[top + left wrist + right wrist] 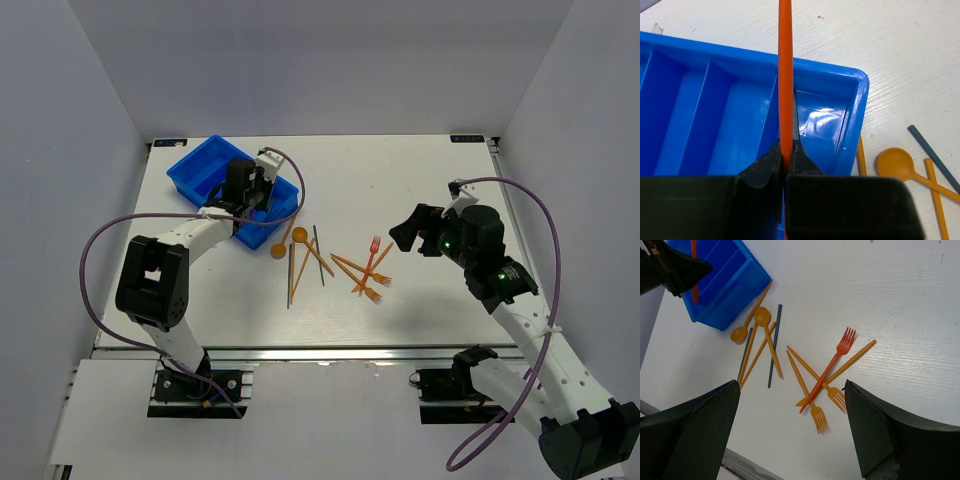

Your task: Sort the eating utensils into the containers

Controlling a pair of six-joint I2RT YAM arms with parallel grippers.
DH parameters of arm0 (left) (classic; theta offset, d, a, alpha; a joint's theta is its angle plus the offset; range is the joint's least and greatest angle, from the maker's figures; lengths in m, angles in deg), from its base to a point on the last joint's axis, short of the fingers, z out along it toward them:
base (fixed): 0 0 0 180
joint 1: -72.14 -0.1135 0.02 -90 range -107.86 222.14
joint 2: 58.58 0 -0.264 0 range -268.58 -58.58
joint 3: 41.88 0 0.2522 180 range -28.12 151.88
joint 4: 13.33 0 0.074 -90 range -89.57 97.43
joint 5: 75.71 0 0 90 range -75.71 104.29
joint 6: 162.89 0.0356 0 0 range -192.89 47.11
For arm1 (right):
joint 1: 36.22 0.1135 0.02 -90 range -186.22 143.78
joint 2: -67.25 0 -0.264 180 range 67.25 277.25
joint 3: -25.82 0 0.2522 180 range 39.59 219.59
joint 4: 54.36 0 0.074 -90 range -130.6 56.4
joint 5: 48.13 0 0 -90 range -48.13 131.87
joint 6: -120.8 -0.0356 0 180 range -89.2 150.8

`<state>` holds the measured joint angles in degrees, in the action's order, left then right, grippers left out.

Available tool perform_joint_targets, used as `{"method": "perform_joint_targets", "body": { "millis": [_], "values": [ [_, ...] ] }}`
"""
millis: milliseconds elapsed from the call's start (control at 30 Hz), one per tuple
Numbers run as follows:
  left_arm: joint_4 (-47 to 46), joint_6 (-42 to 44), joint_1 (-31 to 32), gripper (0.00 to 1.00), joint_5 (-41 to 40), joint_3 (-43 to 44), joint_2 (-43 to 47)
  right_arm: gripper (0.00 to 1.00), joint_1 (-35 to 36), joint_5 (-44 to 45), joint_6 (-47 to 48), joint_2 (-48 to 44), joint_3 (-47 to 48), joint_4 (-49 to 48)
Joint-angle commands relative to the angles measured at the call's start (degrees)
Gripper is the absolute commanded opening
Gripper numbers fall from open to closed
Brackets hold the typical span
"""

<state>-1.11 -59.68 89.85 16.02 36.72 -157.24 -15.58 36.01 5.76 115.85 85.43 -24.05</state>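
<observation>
My left gripper (pixel 250 186) is shut on a red-orange stick (pixel 785 75) and holds it over the blue four-compartment tray (pixel 200 170), above the tray's right end (pixel 860 100). The tray compartments that show in the left wrist view hold nothing, except for a thin grey utensil in the right-end one. Loose utensils lie at mid-table: two orange spoons (pixel 299 235), orange and dark grey sticks (pixel 775 345), a red fork (pixel 827 367) crossed over orange forks (pixel 817 415). My right gripper (pixel 791 385) is open and empty, raised above and right of the fork pile (pixel 370 265).
The spoons and sticks lie just right of the tray's near-right corner (pixel 720 322). White walls enclose the table on three sides. The table's near edge (pixel 740 465) lies below the forks.
</observation>
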Motion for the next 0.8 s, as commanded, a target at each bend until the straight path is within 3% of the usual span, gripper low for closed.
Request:
{"method": "perform_joint_targets", "body": {
  "millis": [0, 100, 233, 400, 533, 767],
  "values": [
    [-2.5, -0.99, -0.4, 0.0, 0.73, -1.55, 2.41, 0.89, -0.08, -1.07, 0.25, -0.17, 0.03, -2.32],
    [-2.42, -1.35, -0.49, 0.0, 0.81, -2.87, 2.85, 0.89, 0.01, -1.43, -0.19, 0.27, 0.03, -2.41],
    [-1.8, -2.14, -0.49, 0.15, 0.72, -3.58, 3.99, 0.89, 0.01, -1.69, -0.19, 0.44, 0.03, -2.41],
    [-1.36, -2.84, -0.49, 0.24, 1.42, -4.37, 4.7, 0.89, 0.01, -1.78, -0.28, 0.53, 0.56, -1.88],
    [-1.18, -3.46, -0.49, 0.38, 1.25, -4.37, 4.78, 0.89, 0.01, -1.95, -0.36, 0.27, 0.74, -1.53],
    [-1.54, -3.55, -0.4, 0.41, -0.07, -4.9, 5.31, 0.89, 0.01, -2.04, -0.28, 0.44, 0.91, -1.09]
  ]
}}
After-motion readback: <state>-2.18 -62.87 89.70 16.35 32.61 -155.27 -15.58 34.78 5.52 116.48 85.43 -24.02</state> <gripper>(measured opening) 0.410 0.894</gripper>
